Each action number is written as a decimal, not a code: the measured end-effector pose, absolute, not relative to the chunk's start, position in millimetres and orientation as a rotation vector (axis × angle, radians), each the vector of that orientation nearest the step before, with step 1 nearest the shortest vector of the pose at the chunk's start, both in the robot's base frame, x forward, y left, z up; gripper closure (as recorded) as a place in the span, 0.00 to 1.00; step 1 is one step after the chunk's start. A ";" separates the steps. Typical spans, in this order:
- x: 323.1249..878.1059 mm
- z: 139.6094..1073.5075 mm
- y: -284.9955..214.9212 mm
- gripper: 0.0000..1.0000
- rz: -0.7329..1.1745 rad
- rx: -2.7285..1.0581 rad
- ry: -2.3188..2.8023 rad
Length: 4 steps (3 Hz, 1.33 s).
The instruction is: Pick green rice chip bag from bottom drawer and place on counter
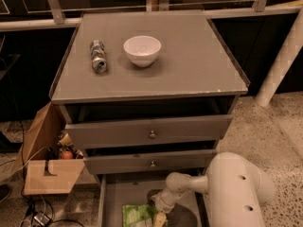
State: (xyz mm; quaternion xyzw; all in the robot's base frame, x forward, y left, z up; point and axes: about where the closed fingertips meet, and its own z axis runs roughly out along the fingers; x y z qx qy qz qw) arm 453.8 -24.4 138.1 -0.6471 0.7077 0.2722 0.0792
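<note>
In the single camera view the bottom drawer [117, 193] stands pulled out beneath the counter's front edge, and the gripper [159, 217] is down inside it, roughly under the middle of that front edge, at the end of a white arm [236, 188] that reaches in from the right. Whether the gripper is released, clenched or grasping anything cannot be told here. The green rice chip bag [136, 215] lies flat on the drawer floor just left of the gripper, its right edge meeting the gripper's tip; whether that is a real hold or only overlap cannot be told. The bag's upper edge runs about parallel to the counter's front edge, but its lower part is cut off by the bottom of the frame, so its long axis cannot be told. Above, the middle drawer [118, 163] and top drawer [189, 129] are each partly open. On the counter [189, 65] a silver can [98, 56] lies on its side near the left edge, its length running back to front, and a white bowl [142, 49] stands upright just right of it, apart from it. A cardboard box [47, 176] sits on the floor beside the cabinet's left side.
</note>
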 end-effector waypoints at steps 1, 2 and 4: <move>442.1 128.4 -29.3 0.00 0.852 -1.911 2.163; 435.7 123.2 -32.1 0.00 0.873 -1.896 2.187; 434.0 121.9 -32.7 0.16 0.878 -1.892 2.193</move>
